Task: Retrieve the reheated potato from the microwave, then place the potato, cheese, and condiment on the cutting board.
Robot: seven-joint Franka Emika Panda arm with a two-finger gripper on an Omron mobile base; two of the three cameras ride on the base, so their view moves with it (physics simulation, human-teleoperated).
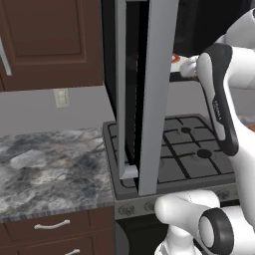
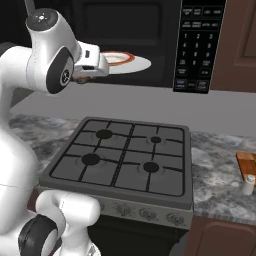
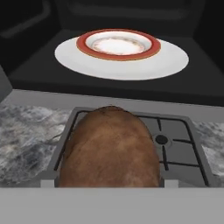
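Tool (image 3: 109, 183) grips potato (image 3: 109, 148) outside microwave (image 2: 197, 45).

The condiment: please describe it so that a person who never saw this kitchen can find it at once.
Start at the gas stove and follow the marble counter to the far right edge of the right base view. There a small off-white shaker, the condiment, stands upright just in front of the reddish-brown cutting board. It is the pale cylinder beside flat wood.

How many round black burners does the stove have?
4 on the stove: back left, back right, front left, front right.
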